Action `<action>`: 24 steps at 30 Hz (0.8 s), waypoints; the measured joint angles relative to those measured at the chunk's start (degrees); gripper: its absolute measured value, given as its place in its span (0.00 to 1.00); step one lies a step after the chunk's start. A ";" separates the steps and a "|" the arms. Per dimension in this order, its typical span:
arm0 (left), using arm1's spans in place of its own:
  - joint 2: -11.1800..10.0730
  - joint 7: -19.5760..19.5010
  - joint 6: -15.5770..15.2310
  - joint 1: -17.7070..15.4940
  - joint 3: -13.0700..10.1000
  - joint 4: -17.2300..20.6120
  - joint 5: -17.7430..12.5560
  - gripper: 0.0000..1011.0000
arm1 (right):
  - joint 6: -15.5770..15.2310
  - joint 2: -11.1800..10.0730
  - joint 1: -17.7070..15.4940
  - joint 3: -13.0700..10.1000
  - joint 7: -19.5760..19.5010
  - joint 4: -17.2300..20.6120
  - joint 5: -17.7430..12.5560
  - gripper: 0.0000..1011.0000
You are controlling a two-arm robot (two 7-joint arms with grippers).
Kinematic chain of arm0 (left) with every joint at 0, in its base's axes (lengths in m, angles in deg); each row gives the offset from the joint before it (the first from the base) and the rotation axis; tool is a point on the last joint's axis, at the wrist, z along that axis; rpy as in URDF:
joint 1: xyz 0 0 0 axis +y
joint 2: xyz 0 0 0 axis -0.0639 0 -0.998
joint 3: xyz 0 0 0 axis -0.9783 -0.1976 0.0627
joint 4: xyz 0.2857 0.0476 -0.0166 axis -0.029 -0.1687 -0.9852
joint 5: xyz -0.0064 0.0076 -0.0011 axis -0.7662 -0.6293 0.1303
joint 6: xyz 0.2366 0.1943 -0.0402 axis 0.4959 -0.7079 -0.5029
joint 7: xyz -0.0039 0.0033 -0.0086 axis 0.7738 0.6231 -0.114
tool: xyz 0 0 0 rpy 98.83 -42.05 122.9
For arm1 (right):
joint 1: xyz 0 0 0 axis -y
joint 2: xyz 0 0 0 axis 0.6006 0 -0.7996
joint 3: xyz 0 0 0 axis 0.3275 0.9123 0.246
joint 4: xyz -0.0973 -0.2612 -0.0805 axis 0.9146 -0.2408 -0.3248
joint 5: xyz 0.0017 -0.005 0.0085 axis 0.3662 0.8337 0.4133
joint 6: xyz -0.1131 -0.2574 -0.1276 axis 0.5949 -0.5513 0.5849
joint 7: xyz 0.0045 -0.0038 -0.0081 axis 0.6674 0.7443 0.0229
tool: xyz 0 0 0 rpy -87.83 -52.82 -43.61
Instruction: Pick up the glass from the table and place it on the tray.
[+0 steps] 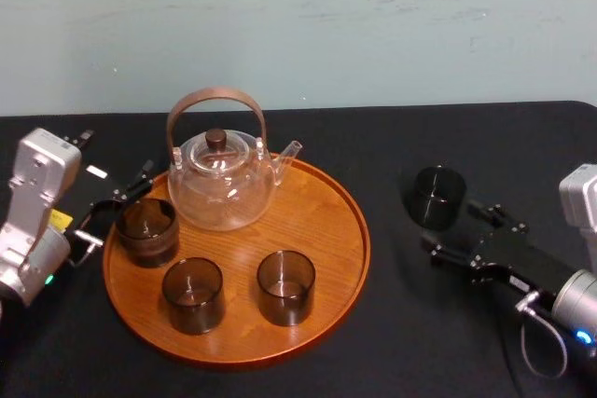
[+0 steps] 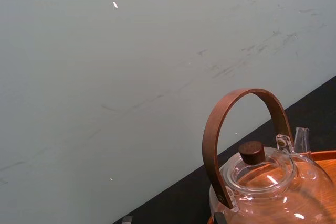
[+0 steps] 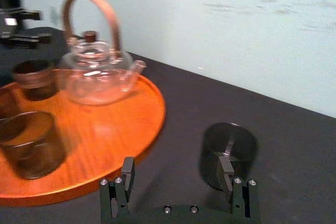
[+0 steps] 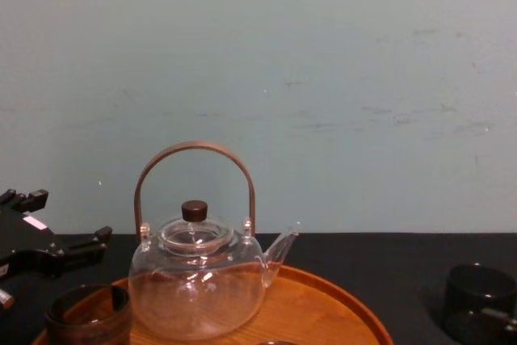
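My right gripper sits at the near edge of the right wrist view, low over the table. Its two black fingers are spread wide with nothing between them. Just beyond the gripper stands the glass, upright on the black top and apart from the tray, off that tray's right side. From the wrist, one finger overlaps the glass's lower wall, and I cannot tell whether it touches. The glass lies ahead of the fingertips rather than between them.

Farther left, the round wooden tray carries a clear teapot at the back, its arched brown handle upright. A squat brown cup stands by the tray's left rim, and two dark tumblers stand side by side toward the front. My left gripper hangs at the tray's left edge, just beside the squat brown cup, fingers parted and holding nothing. A pale wall runs behind the table.
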 joint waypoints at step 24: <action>0.00 0.00 0.00 0.00 0.00 0.00 0.00 0.99 | -7.22 6.53 5.85 -1.94 -5.87 -5.77 5.12 0.99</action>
